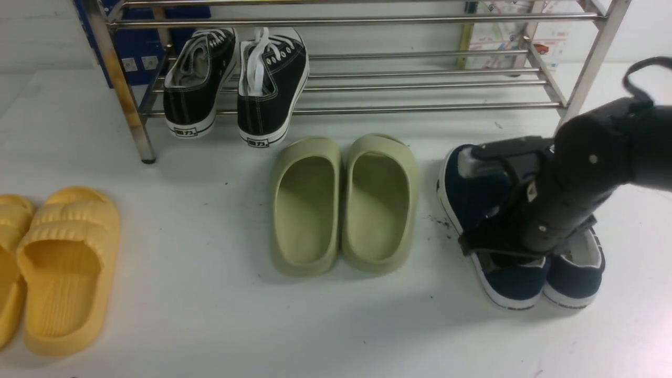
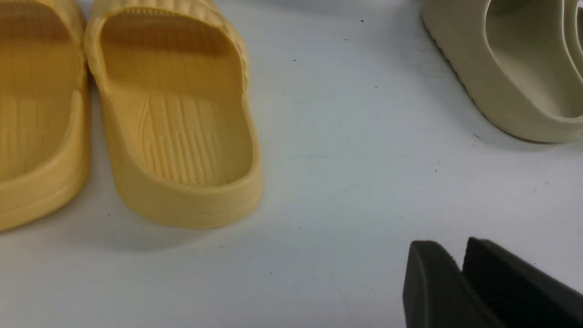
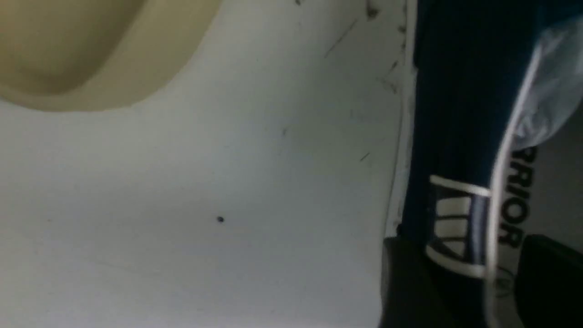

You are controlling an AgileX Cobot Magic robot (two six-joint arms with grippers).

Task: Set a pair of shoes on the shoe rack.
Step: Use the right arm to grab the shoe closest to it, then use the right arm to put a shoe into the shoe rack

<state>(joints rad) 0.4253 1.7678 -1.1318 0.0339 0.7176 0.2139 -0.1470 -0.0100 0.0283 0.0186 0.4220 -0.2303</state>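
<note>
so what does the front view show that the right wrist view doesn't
Only front: the rack with black sneakers on it, yellow slides and the second navy shoe. Only right wrist: a striped tab and lettering inside the navy shoe. Both: that navy shoe, an olive slide and the table.
</note>
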